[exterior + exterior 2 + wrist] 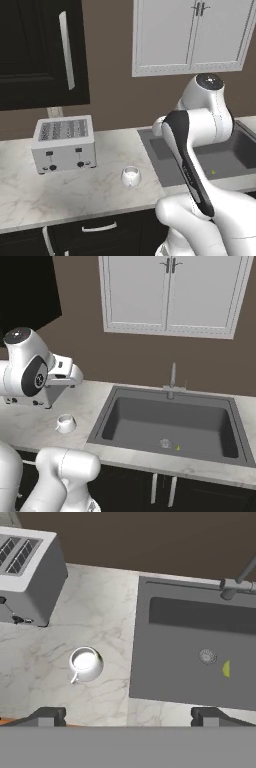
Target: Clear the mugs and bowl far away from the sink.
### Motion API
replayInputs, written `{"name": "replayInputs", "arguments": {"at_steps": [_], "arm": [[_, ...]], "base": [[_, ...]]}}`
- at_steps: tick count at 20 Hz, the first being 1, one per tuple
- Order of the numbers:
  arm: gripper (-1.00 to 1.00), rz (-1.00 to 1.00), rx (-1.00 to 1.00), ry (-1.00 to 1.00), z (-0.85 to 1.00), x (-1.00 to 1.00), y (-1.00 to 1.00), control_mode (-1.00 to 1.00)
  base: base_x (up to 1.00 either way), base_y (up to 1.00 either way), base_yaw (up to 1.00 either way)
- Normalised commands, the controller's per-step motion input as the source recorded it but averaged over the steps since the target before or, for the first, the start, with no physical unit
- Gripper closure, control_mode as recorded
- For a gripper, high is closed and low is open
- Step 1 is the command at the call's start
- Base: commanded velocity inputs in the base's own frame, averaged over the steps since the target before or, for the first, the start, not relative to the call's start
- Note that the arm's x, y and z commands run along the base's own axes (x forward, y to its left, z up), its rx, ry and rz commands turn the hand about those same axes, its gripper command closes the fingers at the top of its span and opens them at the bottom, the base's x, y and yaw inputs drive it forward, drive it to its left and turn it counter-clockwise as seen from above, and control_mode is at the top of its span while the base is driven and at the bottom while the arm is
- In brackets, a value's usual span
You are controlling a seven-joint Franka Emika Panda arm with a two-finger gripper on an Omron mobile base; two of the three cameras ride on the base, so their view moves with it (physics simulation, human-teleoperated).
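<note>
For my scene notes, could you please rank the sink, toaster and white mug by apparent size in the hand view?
1. Sink, largest.
2. Toaster, partly cut off by the frame.
3. White mug, clearly smallest.

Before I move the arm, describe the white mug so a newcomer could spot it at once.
Find the dark grey sink set in the marble counter. The white mug stands on the counter beside the sink's edge, between it and the grey toaster. It is small, squat and glossy, with a handle.
</note>
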Motion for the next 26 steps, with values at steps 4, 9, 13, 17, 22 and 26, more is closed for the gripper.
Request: {"name": "replayInputs", "arguments": {"at_steps": [4, 9, 13, 17, 22, 26], "arm": [[-1.0, 0.0, 0.0, 0.0, 0.0, 0.0, 0.0, 1.0], [-1.0, 0.0, 0.0, 0.0, 0.0, 0.0, 0.0, 1.0], [-1.0, 0.0, 0.0, 0.0, 0.0, 0.0, 0.0, 1.0], [-1.0, 0.0, 0.0, 0.0, 0.0, 0.0, 0.0, 1.0], [-1.0, 0.0, 0.0, 0.0, 0.0, 0.0, 0.0, 1.0], [-1.0, 0.0, 0.0, 0.0, 0.0, 0.0, 0.0, 1.0]], "base": [[-0.13, 0.0, 0.0], [-0.08, 0.16, -0.06], [-0.02, 0.3, -0.07], [-0.04, 0.21, -0.01], [0.0, 0.08, 0.1], [0.0, 0.04, 0.25]]}}
